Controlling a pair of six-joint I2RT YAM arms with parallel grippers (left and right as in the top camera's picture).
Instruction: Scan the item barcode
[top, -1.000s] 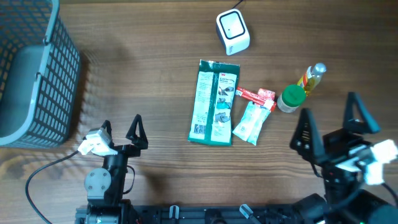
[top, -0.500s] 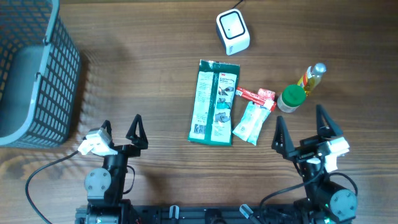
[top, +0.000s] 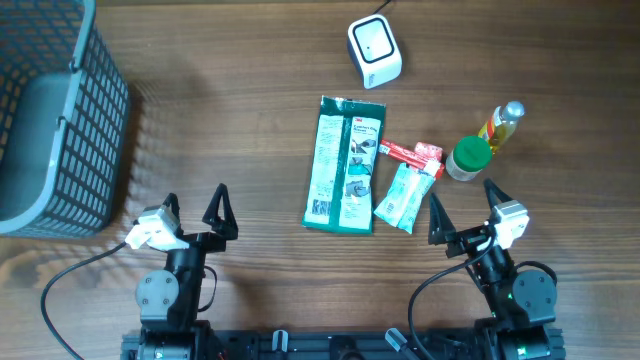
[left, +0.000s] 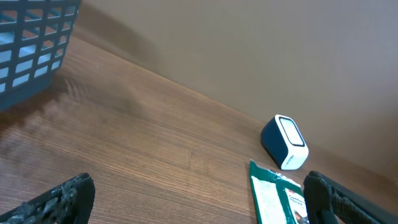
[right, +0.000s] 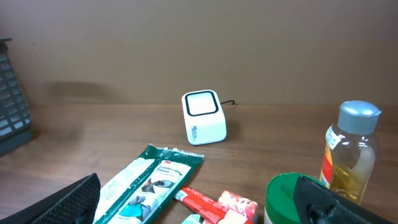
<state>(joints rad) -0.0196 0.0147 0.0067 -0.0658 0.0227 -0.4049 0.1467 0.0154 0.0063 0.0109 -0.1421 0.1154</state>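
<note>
A white cube scanner (top: 374, 52) with a dark-framed pale window stands at the back of the table; it also shows in the wrist views as the scanner (left: 284, 142) and the scanner (right: 203, 117). A green glove package (top: 345, 165) lies flat mid-table. Beside it lie a red packet (top: 410, 153) and a white-green sachet (top: 405, 197). Right of them are a green-lidded jar (top: 468, 157) and a small oil bottle (top: 503, 125). My left gripper (top: 193, 205) is open near the front left, holding nothing. My right gripper (top: 463, 208) is open just in front of the jar, touching nothing.
A grey mesh basket (top: 50, 120) fills the back left corner. In the right wrist view the jar (right: 292, 199) sits close to my right fingertip (right: 336, 199), with the bottle (right: 348, 152) behind it. A cable trails at the front left.
My right arm has swung in from the right edge to the left and down, settling in front of the jar. The left arm and all items have stayed still.
</note>
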